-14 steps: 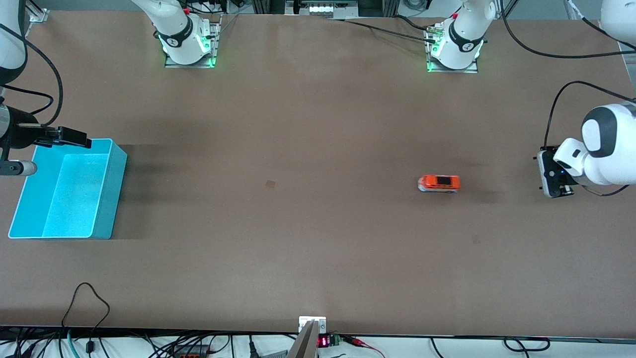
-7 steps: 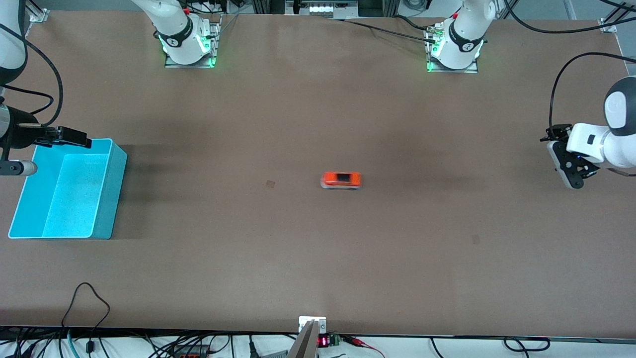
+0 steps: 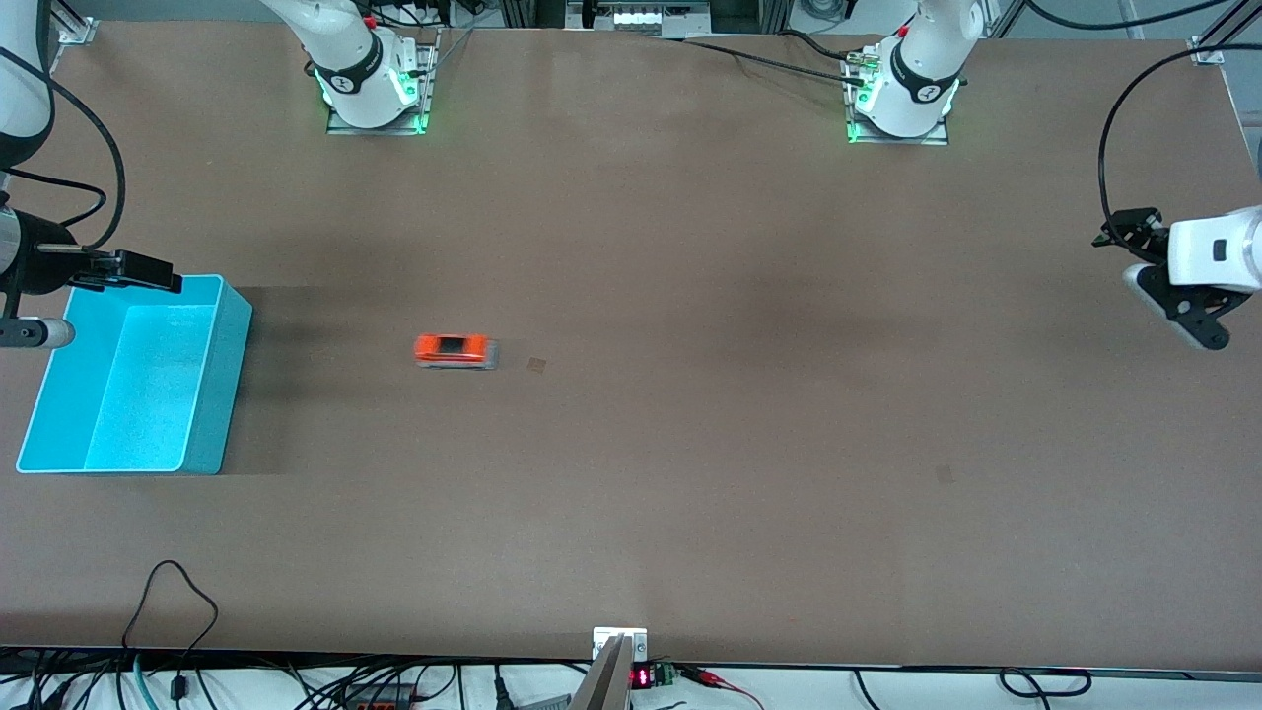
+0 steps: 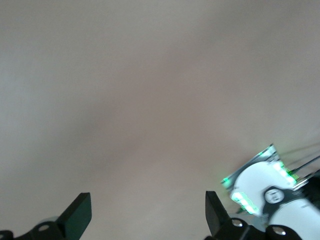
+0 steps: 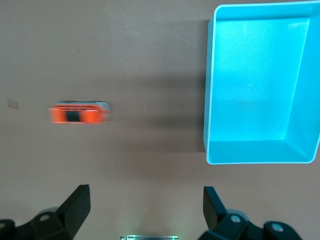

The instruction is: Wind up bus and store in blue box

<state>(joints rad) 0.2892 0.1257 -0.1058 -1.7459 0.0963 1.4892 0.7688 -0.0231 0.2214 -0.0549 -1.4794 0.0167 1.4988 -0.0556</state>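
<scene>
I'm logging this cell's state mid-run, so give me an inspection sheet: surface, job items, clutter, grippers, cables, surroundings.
Surface: brown matte tabletop, with a small square mark beside the bus.
Job's things: small orange toy bus with dark roof panel on the table, motion-blurred, apart from the box, held by no gripper. Rectangular cyan-blue plastic bin at the right arm's end, upright, nothing inside.
Clutter: nothing seen.
Grippers: left gripper at the left arm's end, fingers open, empty. Right gripper over the bin's rim, fingers open, empty.
Cables: black cables loop onto the table edge nearest the camera; another arcs above the left gripper.
Surroundings: two arm bases with green lights along the table's top edge.
</scene>
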